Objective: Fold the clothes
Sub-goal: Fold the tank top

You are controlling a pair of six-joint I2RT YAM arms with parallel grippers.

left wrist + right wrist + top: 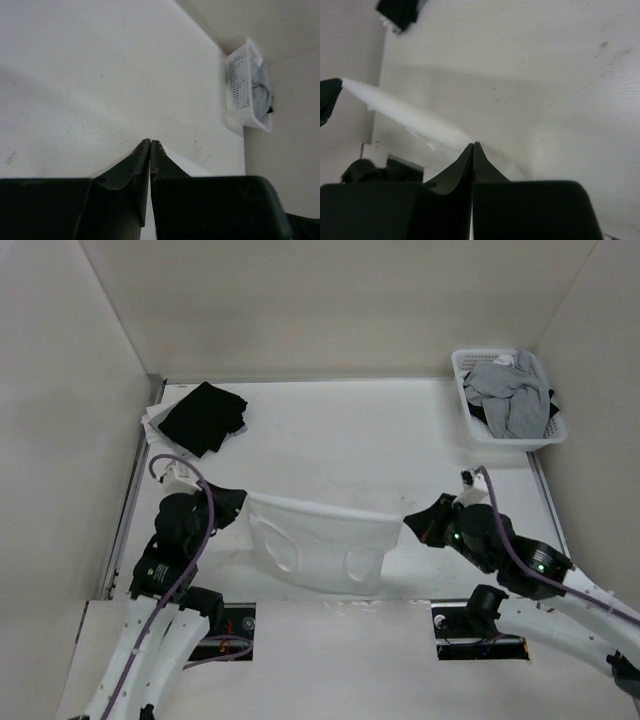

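The clothes (318,540), one thin white garment, hang stretched in the air between my two grippers near the front of the table, the lower part sagging in soft folds. At the garment's left upper corner my left gripper (241,502) is shut on it. My right gripper (406,524) pinches the right upper corner, also shut. In the right wrist view the white cloth (405,117) runs taut from my closed fingertips (473,145) to the left gripper's black tip (329,97). The left wrist view shows closed jaws (150,142) with a pale strip of cloth (192,167) beside them.
A black garment (203,417) lies at the table's back left corner, over some white cloth. A white plastic basket (463,370) with grey garments (512,395) stands at the back right. Pale walls close in the table on three sides.
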